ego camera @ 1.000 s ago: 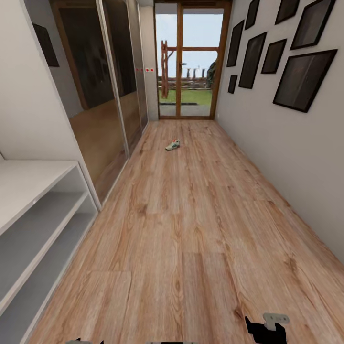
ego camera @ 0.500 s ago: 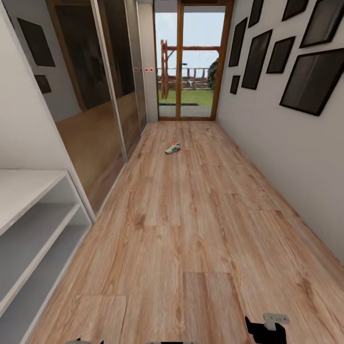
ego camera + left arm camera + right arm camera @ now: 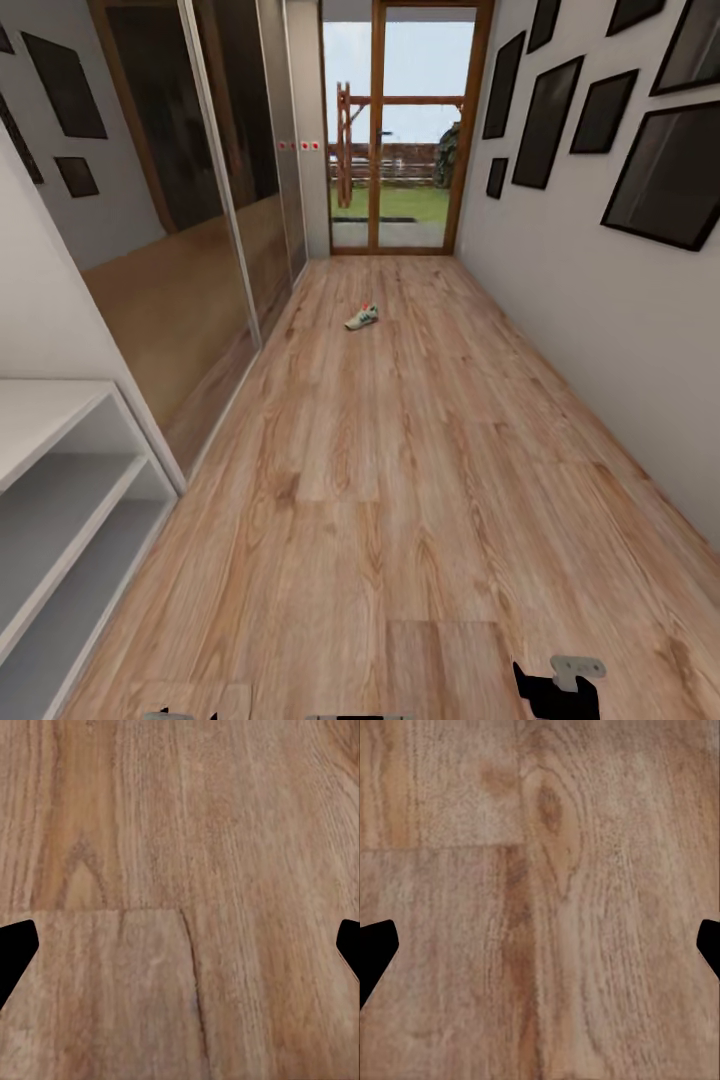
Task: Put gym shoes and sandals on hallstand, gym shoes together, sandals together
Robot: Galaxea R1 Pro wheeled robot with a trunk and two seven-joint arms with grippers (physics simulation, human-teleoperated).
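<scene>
While the light brown wood-plank corridor floor [image 3: 400, 480] stretches ahead, the pale grey-white hallstand with open shelves [image 3: 60, 500] stands off to the left gripper's [image 3: 180, 945] side. One cream-white, green-striped gym shoe [image 3: 362, 318] lies far ahead of both grippers, near the glazed door. It is probably light and soft-sided; grasp across the heel collar. Both the left and the right gripper [image 3: 540, 945] are spread wide and empty.
</scene>
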